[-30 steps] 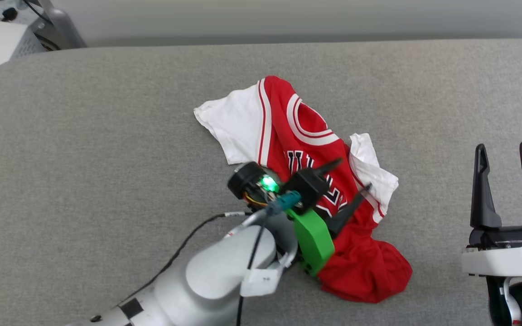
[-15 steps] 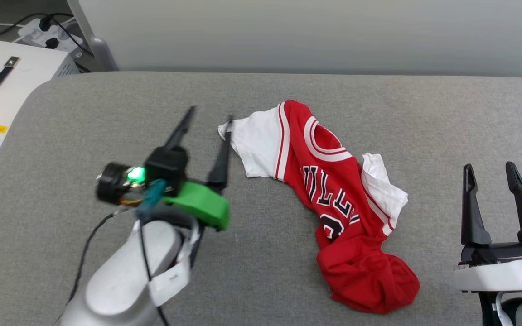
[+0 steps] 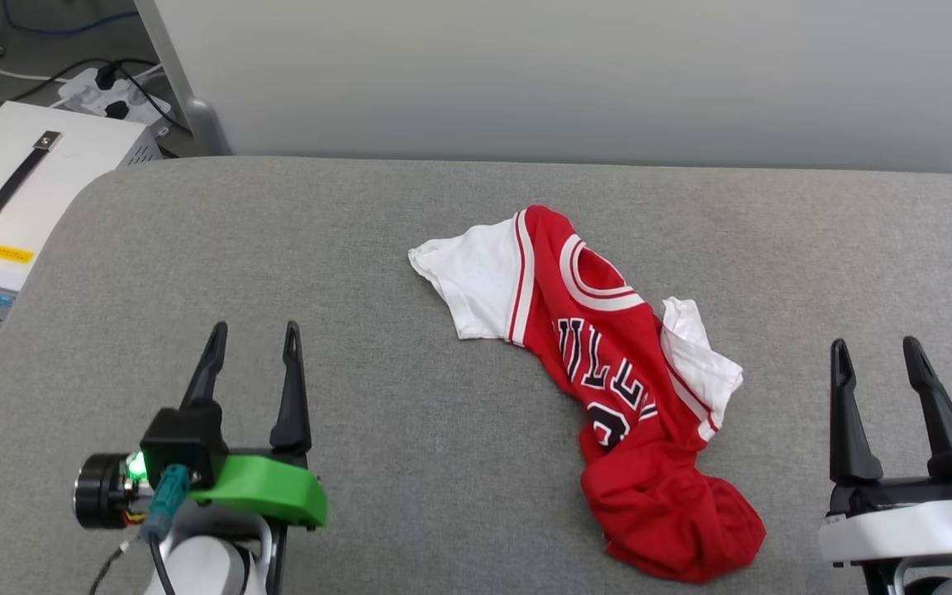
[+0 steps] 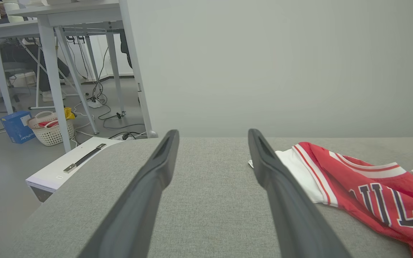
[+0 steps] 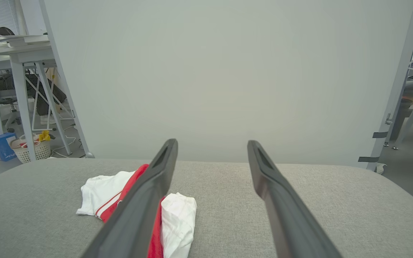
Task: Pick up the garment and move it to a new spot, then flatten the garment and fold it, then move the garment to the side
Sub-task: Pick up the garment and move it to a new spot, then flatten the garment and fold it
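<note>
On your left, the left gripper (image 3: 254, 330) hovers well above bare bench (image 3: 410, 479) with its jaws wide apart and nothing in them, well apart from the garment (image 3: 608, 364). The garment lies crumpled right of centre, running diagonally from far left to near right. Its spread white sleeve (image 3: 476, 281) comes first, then the striped collar (image 3: 600, 285) and the black letters. The other sleeve (image 3: 699, 355) is folded over itself, and the red hem end (image 3: 674, 512) is bunched into a heap nearest you. Treat it as light, limp cloth: it probably sags and drapes from any point you lift, carries no shape of its own, and cannot be damaged by a firm pinch. The weave looks smooth, so bite deep enough that it cannot slide out. The flat sleeve or shoulder seam looks the cleanest hold, whereas the heap risks catching several layers at once. Far right, the right gripper (image 3: 874, 343) sits near that heap without touching it, jaws likewise spread and empty.
</note>
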### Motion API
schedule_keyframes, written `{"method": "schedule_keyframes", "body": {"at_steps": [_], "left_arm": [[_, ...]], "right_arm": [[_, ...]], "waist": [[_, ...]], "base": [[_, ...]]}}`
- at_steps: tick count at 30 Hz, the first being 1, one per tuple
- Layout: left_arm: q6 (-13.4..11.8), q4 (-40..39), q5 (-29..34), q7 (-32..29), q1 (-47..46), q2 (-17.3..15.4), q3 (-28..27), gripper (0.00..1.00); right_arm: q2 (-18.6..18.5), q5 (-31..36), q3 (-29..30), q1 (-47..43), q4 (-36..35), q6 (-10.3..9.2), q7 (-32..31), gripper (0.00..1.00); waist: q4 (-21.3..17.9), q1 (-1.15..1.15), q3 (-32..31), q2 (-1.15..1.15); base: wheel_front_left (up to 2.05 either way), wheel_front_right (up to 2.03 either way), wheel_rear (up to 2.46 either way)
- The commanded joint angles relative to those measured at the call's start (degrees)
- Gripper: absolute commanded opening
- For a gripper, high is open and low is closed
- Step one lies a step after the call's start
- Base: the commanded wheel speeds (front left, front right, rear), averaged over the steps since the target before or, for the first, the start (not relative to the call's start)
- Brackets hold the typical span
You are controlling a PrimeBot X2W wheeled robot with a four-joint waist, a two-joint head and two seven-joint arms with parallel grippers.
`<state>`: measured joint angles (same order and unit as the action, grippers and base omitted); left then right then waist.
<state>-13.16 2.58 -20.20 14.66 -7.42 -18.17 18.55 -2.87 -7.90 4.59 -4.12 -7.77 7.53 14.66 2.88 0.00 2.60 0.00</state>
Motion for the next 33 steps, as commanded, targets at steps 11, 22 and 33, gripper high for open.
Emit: {"method": "schedule_keyframes", "body": {"at_steps": [11,22,33], "left_arm": [[8.59,1.16,5.77,0.33,6.78,7.37,-5.75,1.0],[12.65,2.43,9.63,0.33,9.48,11.12,-10.77,1.0],[15.0,3.61,12.13,0.34,9.95,13.14,-13.1,1.0]], "right_arm": [[-0.01,-1.66,-1.87,-3.52,3.08,-0.04,0.34,1.0],[-0.01,-2.1,-2.44,-4.95,5.56,-0.04,0.34,1.0],[0.0,-2.26,-2.23,-4.44,5.96,-0.04,0.34,1.0]], "waist": [[0.43,0.0,-1.74,0.0],[-0.13,0.0,-2.16,0.0],[0.02,0.0,-2.28,0.0]], "base": [[0.0,0.0,0.0],[0.0,0.0,0.0],[0.0,0.0,0.0]]}}
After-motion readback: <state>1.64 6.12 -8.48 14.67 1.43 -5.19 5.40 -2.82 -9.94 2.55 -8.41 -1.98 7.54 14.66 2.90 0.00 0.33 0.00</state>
